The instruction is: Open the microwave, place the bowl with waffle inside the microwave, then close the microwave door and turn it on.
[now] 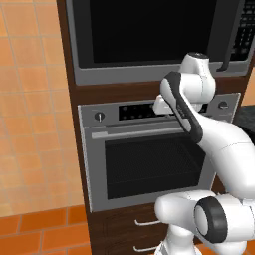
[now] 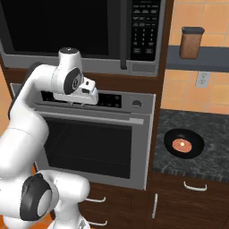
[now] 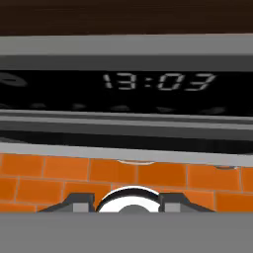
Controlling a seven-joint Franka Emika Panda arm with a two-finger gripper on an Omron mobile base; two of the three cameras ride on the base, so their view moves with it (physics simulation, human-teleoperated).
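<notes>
The microwave (image 1: 149, 35) (image 2: 58, 27) sits high in the cabinet. Its black glass door is shut, with the dark bar handle (image 2: 124, 36) beside the keypad (image 2: 145, 27). A black bowl holding a round brown waffle (image 2: 183, 144) rests on the dark counter to the right. My gripper (image 1: 160, 105) (image 2: 87, 93) (image 3: 126, 200) hovers below the microwave, close to the oven's display strip, which reads 13:03. Both fingertips (image 3: 81, 200) stand apart with nothing between them.
The grey oven (image 1: 144, 164) (image 2: 94, 143), with round knobs and a horizontal handle, fills the cabinet under the microwave. Drawers (image 2: 96, 201) lie below it. A brown jar (image 2: 191, 42) stands on a shelf above the speckled counter (image 2: 210, 129). The floor is orange tile.
</notes>
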